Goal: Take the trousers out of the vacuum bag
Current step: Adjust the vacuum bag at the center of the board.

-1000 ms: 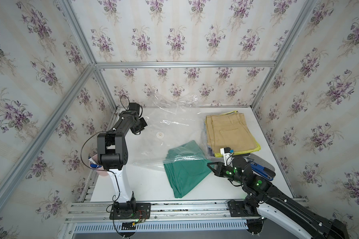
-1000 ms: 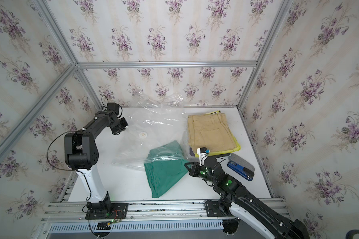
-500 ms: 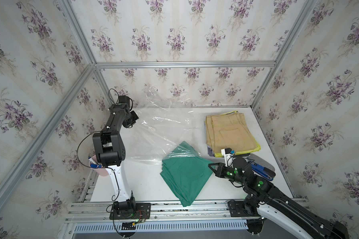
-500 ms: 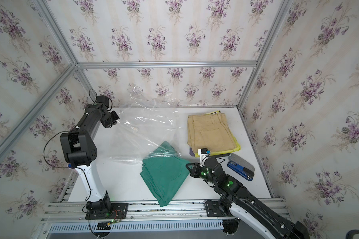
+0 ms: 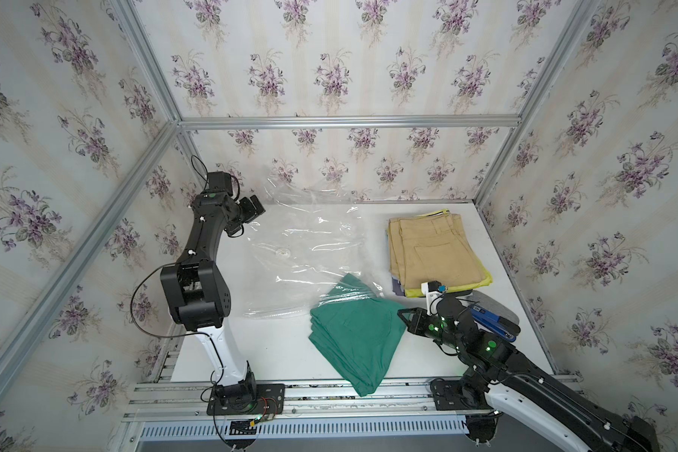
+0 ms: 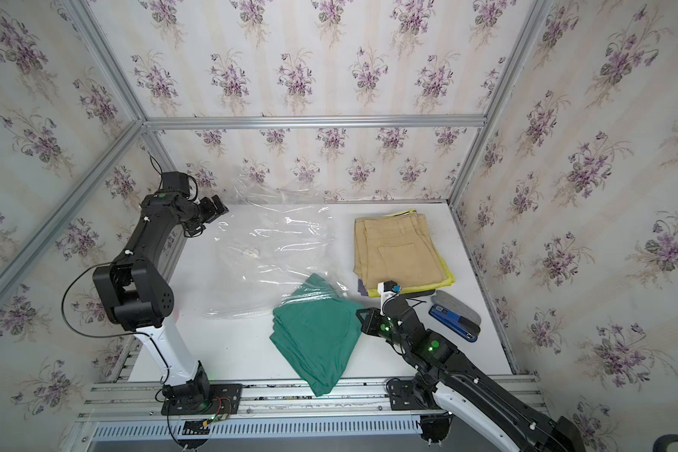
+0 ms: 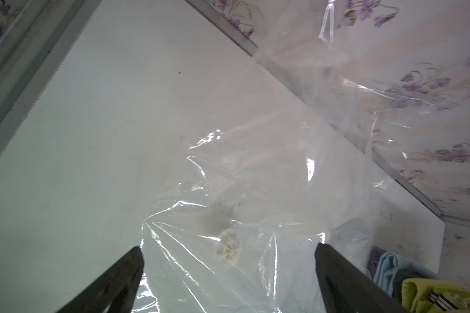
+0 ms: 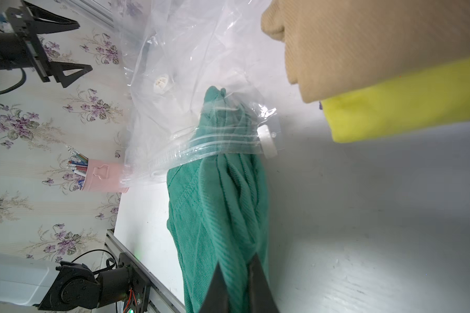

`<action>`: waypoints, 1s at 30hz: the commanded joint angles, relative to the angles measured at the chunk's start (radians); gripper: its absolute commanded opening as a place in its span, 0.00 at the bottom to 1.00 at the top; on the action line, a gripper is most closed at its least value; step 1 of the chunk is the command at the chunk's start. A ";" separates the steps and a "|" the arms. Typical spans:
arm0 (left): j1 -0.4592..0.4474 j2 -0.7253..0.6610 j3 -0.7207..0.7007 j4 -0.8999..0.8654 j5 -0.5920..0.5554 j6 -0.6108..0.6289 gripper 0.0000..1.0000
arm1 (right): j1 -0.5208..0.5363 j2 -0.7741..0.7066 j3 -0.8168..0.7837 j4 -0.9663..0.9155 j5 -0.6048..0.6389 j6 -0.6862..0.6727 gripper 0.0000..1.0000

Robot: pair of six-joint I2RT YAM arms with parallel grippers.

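Observation:
The see-through vacuum bag [image 5: 302, 250] [image 6: 267, 242] lies crinkled across the table's middle and back left. The teal green trousers [image 5: 353, 332] [image 6: 314, 332] lie mostly outside it at the front, with one corner still under the white zip strip [image 8: 223, 141] beside the slider [image 8: 267, 143]. My right gripper [image 5: 402, 315] [image 8: 238, 261] is shut on the teal cloth's right corner. My left gripper [image 5: 253, 207] [image 7: 228, 246] hangs open above the bag's back left part, holding nothing. Tan trousers [image 5: 433, 250] top a stack over yellow-green trousers [image 5: 482, 280] at the back right.
A blue tool on a grey case [image 5: 490, 317] lies right of my right arm. A pink pen holder [image 8: 103, 176] stands at the table's left edge. The teal cloth overhangs the front edge [image 5: 363, 387]. The bag's white valve [image 5: 283, 252] faces up. Papered walls enclose three sides.
My left gripper has opened and let go of the bag, which has sunk flatter onto the table. The teal trousers have come further out toward the front. My right gripper has barely moved.

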 commanded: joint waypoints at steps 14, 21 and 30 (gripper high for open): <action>-0.537 -0.628 -0.524 0.022 -0.191 0.049 1.00 | 0.001 0.023 -0.008 0.075 0.026 0.035 0.00; -0.947 -0.820 -0.735 0.026 -0.381 -0.068 1.00 | -0.001 0.066 -0.008 0.114 0.011 0.035 0.00; -1.474 -0.704 -0.715 -0.050 -0.732 -0.293 1.00 | -0.003 0.092 0.037 0.087 0.006 0.055 0.00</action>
